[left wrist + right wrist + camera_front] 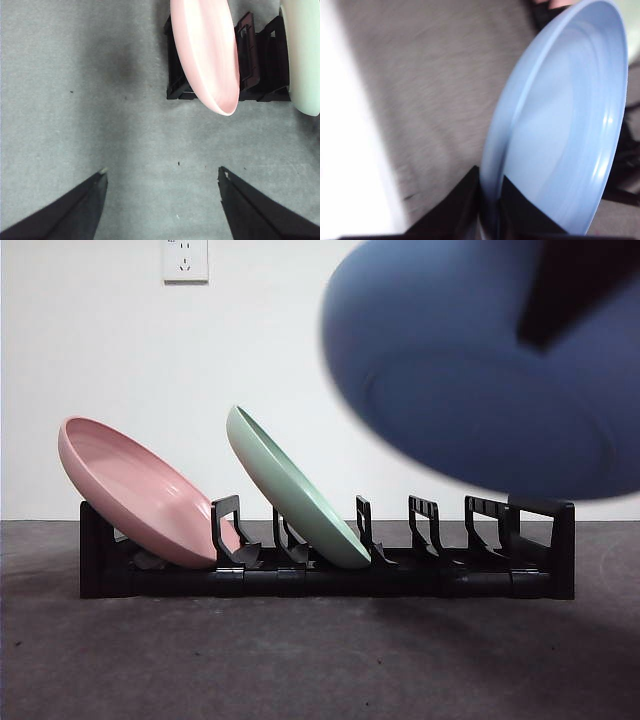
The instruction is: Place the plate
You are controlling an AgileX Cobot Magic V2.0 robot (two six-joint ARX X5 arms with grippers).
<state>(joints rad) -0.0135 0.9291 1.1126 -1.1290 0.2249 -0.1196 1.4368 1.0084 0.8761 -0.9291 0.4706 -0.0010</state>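
A blue plate point(480, 360) hangs tilted in the air above the right end of the black rack point(330, 580), blurred by motion. My right gripper point(490, 210) is shut on the blue plate point(565, 130) at its rim, one jaw on each face. A pink plate point(135, 490) leans in the rack's left slot and a green plate point(295, 490) leans in a middle slot. My left gripper point(162, 175) is open over bare table, short of the pink plate point(207, 55) and the green plate point(302, 50), holding nothing.
The rack's right-hand slots point(460, 530) stand free below the blue plate. A white wall with a socket point(185, 258) rises behind. Grey table point(75, 100) spreads in front of the rack.
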